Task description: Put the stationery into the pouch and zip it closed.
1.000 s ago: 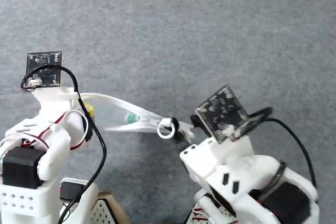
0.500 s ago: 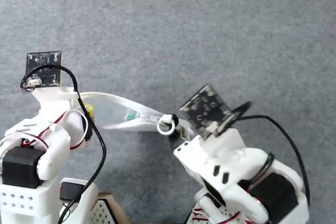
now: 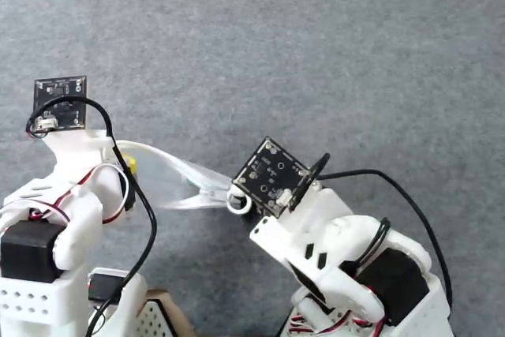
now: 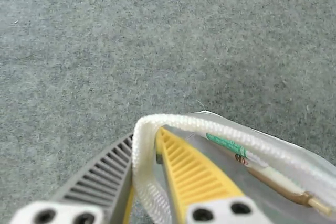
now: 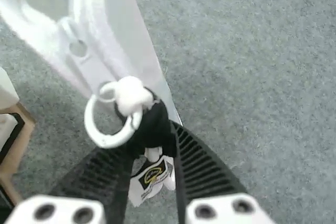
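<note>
Altogether, one pouch (image 3: 175,179) lies on the grey table cloth (image 3: 331,61), stretched between the two arms. It is translucent with a white zip tape along its edge, and in the high view it runs from beside the left arm across to the right arm's camera board.

The left gripper (image 4: 153,142) has its two fingers, one grey and one yellow, pressed together on the white tape at one end of the pouch. Just beside that grip, two slim pieces of stationery show through the pouch wall: a green-banded pen (image 4: 226,144) and a brown-gold pen (image 4: 281,188), lying side by side and close together.

The right gripper (image 5: 152,135) has its two dark ribbed fingers clamped on the single black zipper pull (image 5: 153,121) at the pouch's other end. One white ring (image 5: 105,141) hangs at that pull just beside one white bead (image 5: 131,94), and one small printed tag (image 5: 152,174) sits between the fingers.

How far the zip is closed cannot be told. One perforated board (image 3: 162,313) with a wooden edge lies by the left arm's base.
</note>
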Controlling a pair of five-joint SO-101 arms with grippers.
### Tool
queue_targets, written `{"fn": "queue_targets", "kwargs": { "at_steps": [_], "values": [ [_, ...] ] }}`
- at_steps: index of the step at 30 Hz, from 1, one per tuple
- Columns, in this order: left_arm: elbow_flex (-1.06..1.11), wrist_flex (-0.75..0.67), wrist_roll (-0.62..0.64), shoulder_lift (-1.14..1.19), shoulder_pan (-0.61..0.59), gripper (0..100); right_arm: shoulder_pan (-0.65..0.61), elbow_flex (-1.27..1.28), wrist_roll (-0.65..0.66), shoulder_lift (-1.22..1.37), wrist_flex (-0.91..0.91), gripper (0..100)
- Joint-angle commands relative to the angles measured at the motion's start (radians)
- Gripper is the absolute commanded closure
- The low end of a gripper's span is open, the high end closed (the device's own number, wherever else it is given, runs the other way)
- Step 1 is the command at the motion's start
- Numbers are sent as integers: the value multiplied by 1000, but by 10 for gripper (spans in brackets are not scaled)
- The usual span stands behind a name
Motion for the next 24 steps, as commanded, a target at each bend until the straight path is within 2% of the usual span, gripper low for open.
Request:
{"fn": "queue_targets", "kwargs": {
  "at_steps": [1,10,15,24],
  "values": [
    [-16,-14,-5,3,-5,970,-31,-16,2,-5,-12,987],
    [-16,-14,-5,3,-5,970,-32,-348,-3,-5,98,986],
    [-16,-14,-5,3,-5,970,-34,-526,-123,-5,166,986],
    [-16,-14,-6,3,-5,970,-29,-598,-170,-5,186,986]
  ]
}}
